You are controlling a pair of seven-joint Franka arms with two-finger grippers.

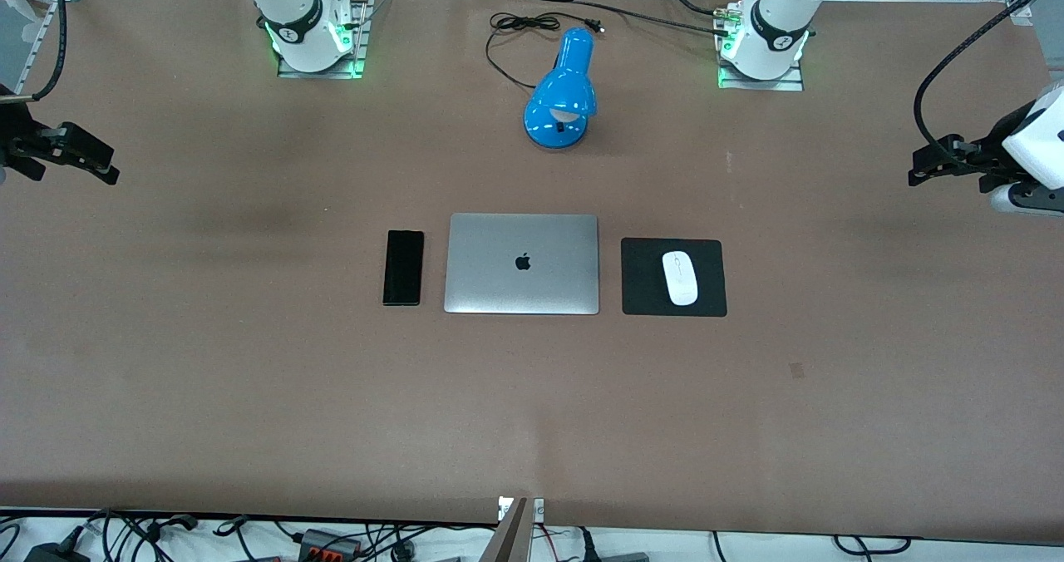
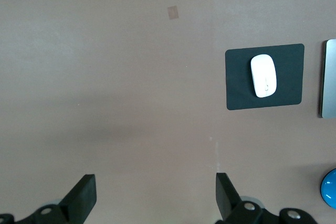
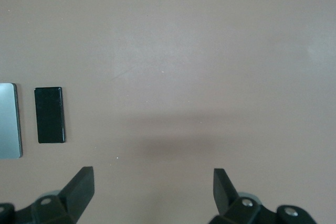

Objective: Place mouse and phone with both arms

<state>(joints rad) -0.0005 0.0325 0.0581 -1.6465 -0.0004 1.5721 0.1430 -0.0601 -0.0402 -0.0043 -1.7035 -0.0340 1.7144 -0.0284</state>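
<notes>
The black phone [image 1: 403,267] lies flat on the table beside the closed silver laptop [image 1: 522,263], toward the right arm's end. The white mouse [image 1: 681,278] rests on a square black mat [image 1: 640,296] beside the laptop, toward the left arm's end. My left gripper [image 1: 918,169] hovers open and empty over bare table at its own end, well away from the mouse [image 2: 263,75]. My right gripper [image 1: 106,167] hovers open and empty over bare table at its end, well away from the phone [image 3: 50,115]. Both sets of jaws, those of the left gripper [image 2: 156,195] and those of the right gripper [image 3: 153,190], stand wide apart.
A blue desk lamp [image 1: 562,92] with a black cord lies between the arm bases, farther from the front camera than the laptop. The brown table [image 1: 249,396] spreads wide around everything. A small patch [image 1: 796,370] marks the table nearer the camera than the mat.
</notes>
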